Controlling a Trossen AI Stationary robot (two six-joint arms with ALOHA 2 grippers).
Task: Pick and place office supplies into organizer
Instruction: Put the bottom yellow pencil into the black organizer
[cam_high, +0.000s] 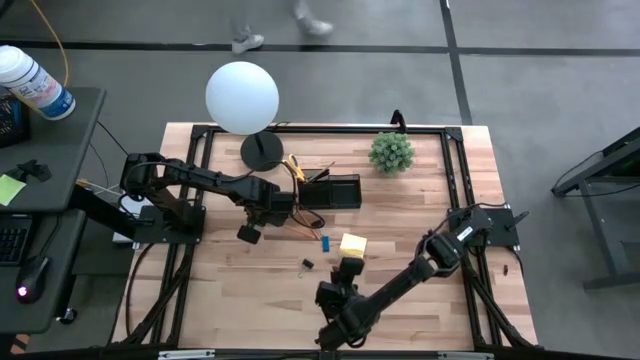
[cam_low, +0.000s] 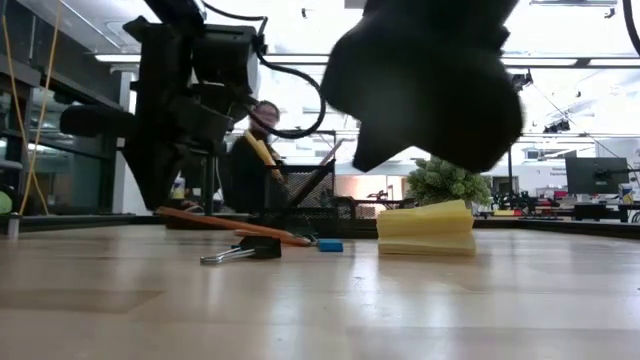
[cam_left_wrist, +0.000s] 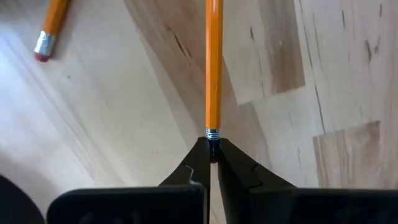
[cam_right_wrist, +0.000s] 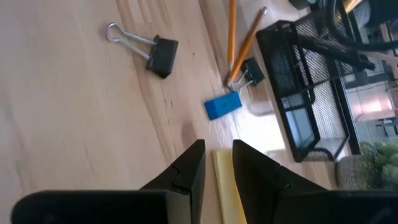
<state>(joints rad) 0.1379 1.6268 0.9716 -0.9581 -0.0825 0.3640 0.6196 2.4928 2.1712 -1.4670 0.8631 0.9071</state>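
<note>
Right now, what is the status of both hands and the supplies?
Left hand shut on orange pencil at its eraser end. Right hand over sticky pad, not holding. Organizer path unobstructed.

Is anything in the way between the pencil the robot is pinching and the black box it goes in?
Nothing visible blocks it. The left gripper is shut on the orange wooden pencil at its eraser end. The black wire-mesh organizer stands just beyond on the wooden table, with another pencil and a small black binder clip lying between them.

I see bright ceiling strips (cam_low: 560, 62) blown out upper frame; dark near pincer (cam_low: 425, 80) blurred; bench (cam_low: 320, 300) evenly lit.
</note>
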